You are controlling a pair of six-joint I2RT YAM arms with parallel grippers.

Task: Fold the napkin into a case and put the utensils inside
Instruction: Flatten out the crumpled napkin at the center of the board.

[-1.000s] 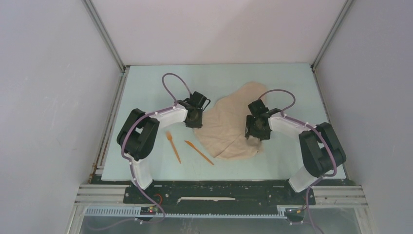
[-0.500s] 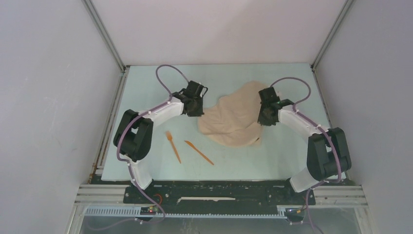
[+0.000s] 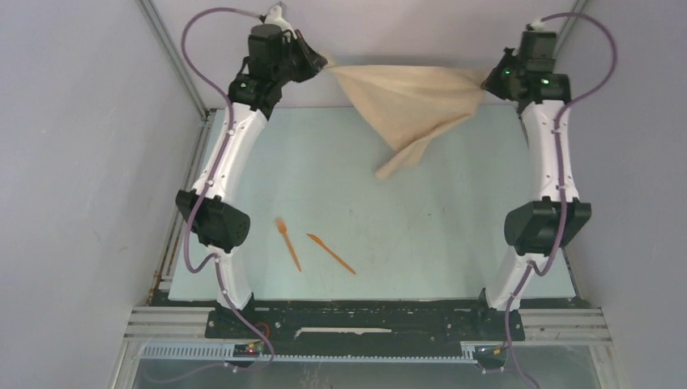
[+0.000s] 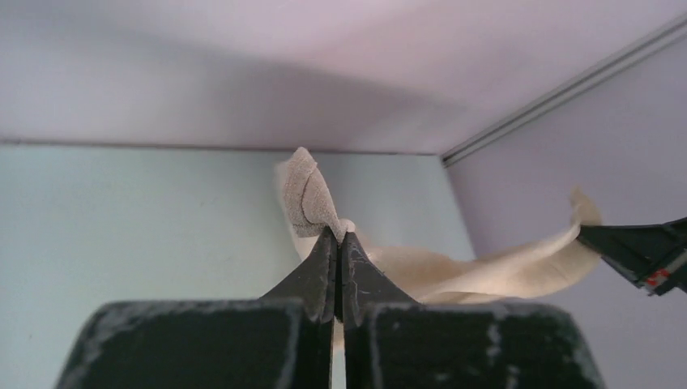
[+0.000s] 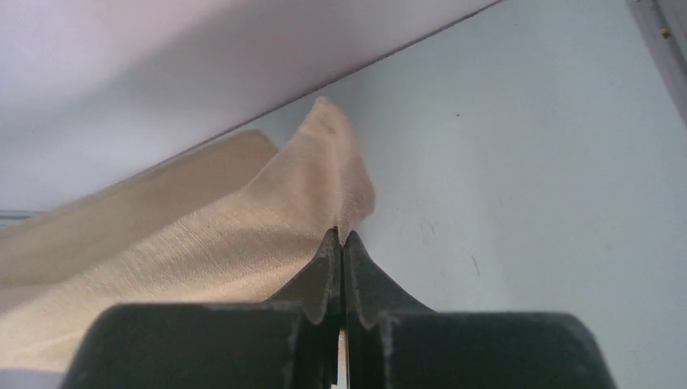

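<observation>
Your table (image 3: pixel 421 235) takes up the whole floor, pale blue-green, with plain light walls around it. Over its far edge your napkin (image 3: pixel 413 93) hangs in the air, stretched between the two hands like a banner. Its top edge runs nearly level from left to right. The loose cloth below droops to a narrow point over the far middle of the table, a little right of centre. From above you cannot tell whether that tip touches the table.

Your two arms reach high and far, one along each side.

Your left hand (image 3: pixel 322 63) is clamped on the napkin's left corner. In its wrist view the fingers meet on the cloth, with a small twisted tuft poking past the tips. Your right hand (image 3: pixel 488 79) is pinched tight on the opposite corner in the same way, a short flap standing up beyond its fingers.

Well apart from the napkin, on the near left part of the table, lie the orange fork (image 3: pixel 288 243) and knife (image 3: pixel 330 253). The fork is on the left with its tines toward the far side, and the knife is near it on the right. Both are slanted and they do not touch.
</observation>
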